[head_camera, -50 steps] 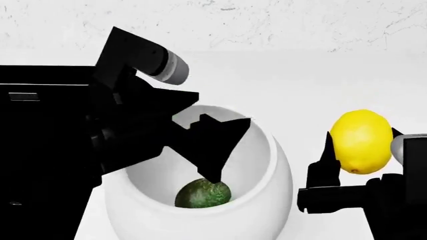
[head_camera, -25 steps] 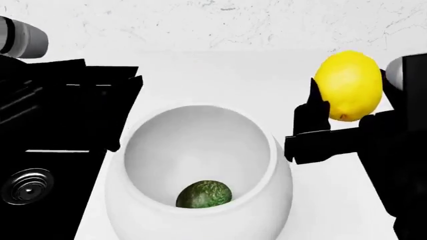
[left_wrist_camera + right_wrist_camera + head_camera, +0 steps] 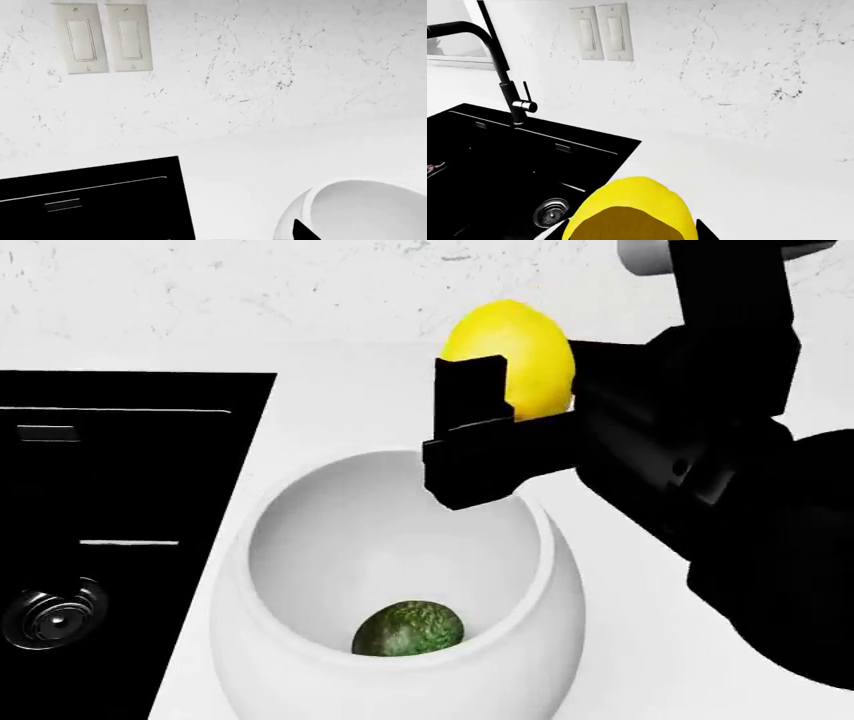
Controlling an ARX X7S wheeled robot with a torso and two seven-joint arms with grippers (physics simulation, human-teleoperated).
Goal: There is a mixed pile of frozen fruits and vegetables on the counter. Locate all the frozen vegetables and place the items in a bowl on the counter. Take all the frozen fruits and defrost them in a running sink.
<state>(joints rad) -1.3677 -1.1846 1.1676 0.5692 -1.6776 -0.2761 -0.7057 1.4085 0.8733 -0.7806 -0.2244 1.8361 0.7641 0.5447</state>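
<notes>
My right gripper (image 3: 514, 375) is shut on the yellow lemon (image 3: 514, 350) and holds it in the air above the far rim of the white bowl (image 3: 267, 540). In the right wrist view the lemon (image 3: 634, 200) fills the space between the jaws of the right gripper (image 3: 630, 232). The green bumpy oval (image 3: 407, 628) lies inside the bowl. The black sink (image 3: 120, 490) is left of the bowl. My left gripper (image 3: 213, 238) is out of the head view; one fingertip (image 3: 303, 233) shows far to one side, near the bowl's rim (image 3: 347, 187). The berry cluster is out of view.
The white counter (image 3: 347, 390) runs to a speckled white wall. A tall dark tap (image 3: 504, 75) stands behind the sink (image 3: 494, 160), which has a steel drain (image 3: 51, 615). Two wall switches (image 3: 100, 37) are above the counter.
My right gripper has carried the lemon left and up, from right of the bowl to above its far rim. My left arm has pulled away left, out of the head view.
</notes>
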